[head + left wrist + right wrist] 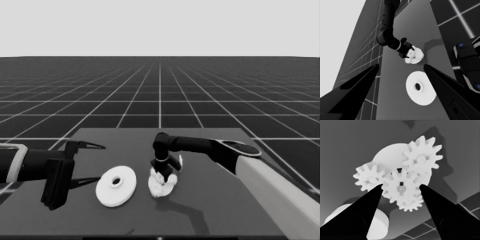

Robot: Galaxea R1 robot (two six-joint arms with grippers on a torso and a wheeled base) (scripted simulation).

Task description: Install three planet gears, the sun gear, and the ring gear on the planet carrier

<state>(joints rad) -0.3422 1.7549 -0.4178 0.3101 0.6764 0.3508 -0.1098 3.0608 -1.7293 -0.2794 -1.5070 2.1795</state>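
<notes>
My right gripper (164, 173) points down mid-table, fingers (367, 205) spread, arm reaching in from the right. My left gripper (92, 162) hangs parked at the left end, fingers apart.

Four gears (401, 187) crowd the smaller round part (390, 152).

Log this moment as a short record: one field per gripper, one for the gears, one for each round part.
right gripper: over the smaller round part, fingers open either side of the middle gear
left gripper: parked over the table's left end, open, holding nothing
gears: four seen, clustered on the smaller round part
smaller round part: mostly covered by gears
larger round part: flat on the table between the two grippers, not yet installed
</notes>
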